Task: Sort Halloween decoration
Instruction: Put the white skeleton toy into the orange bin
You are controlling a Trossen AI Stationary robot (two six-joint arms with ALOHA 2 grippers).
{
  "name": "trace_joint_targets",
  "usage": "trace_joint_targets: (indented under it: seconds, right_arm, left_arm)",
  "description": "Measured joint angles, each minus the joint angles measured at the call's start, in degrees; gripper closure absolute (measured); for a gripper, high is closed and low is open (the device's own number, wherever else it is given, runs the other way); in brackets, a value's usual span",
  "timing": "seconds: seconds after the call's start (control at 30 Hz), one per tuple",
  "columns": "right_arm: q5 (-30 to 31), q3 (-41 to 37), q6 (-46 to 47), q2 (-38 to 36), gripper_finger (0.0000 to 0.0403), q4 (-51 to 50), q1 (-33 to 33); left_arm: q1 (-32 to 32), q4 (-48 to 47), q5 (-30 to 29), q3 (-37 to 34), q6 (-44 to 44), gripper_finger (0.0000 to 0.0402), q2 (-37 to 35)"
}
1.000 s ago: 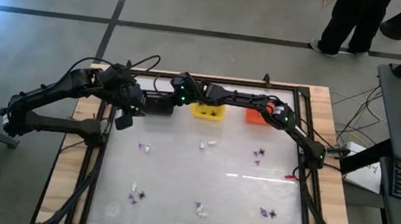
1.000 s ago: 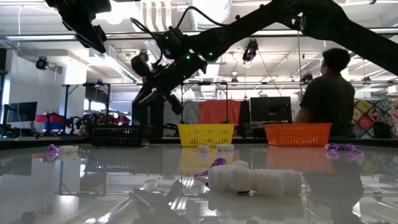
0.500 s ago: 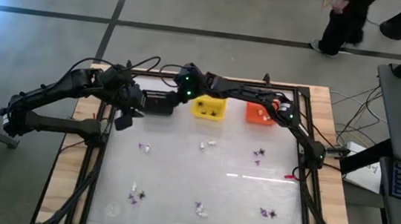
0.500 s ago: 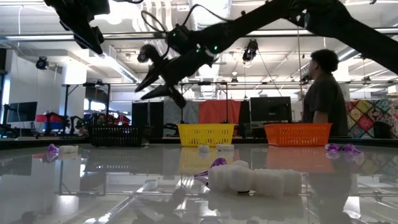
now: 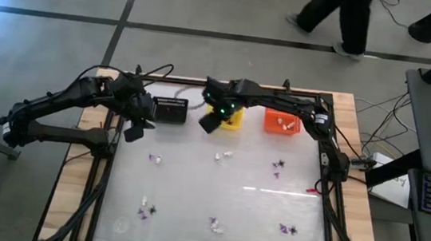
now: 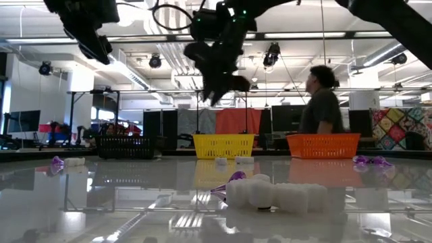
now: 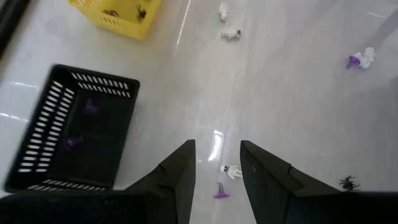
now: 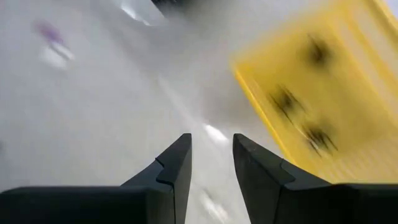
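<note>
Right gripper (image 5: 210, 123) above the yellow basket's (image 5: 230, 120) left edge, fingers parted, empty; nearest trinket (image 5: 227, 155) just nearward on the table (image 5: 287, 200); left gripper (image 5: 132, 130) open, empty, beside black basket (image 5: 170, 110); remaining trinkets scattered nearward.

floor: grey concrete (image 5: 211, 8) | ceiling: strip lights (image 6: 297, 35) | person (image 6: 322, 108)

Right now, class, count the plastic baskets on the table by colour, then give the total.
Black basket: 1
Yellow basket: 1
Orange basket: 1
Total: 3
</note>
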Motion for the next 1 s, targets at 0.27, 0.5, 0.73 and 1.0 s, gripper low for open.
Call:
trace_joint_targets:
  seconds: [0.27,0.5,0.73,1.0]
  right_arm:
    - [5.12,-0.72,3.15,-0.35,0.0293,-13.79,5.13]
    - [5.12,-1.89,8.97,-0.35,0.0293,-19.96,10.56]
    - [5.33,-3.06,15.63,-0.55,0.0294,-22.02,16.65]
    - [6.59,-6.83,29.35,-4.41,0.0294,-22.26,24.60]
  left_arm:
    - [-0.04,2.97,2.66,-6.63,-1.31,0.0293,-2.13]
    - [0.00,2.88,2.68,-8.92,-1.91,0.0293,-4.87]
    - [0.00,2.94,2.68,-8.90,-1.91,0.0293,-8.03]
    - [0.00,2.94,2.68,-8.90,-1.67,0.0293,-10.42]
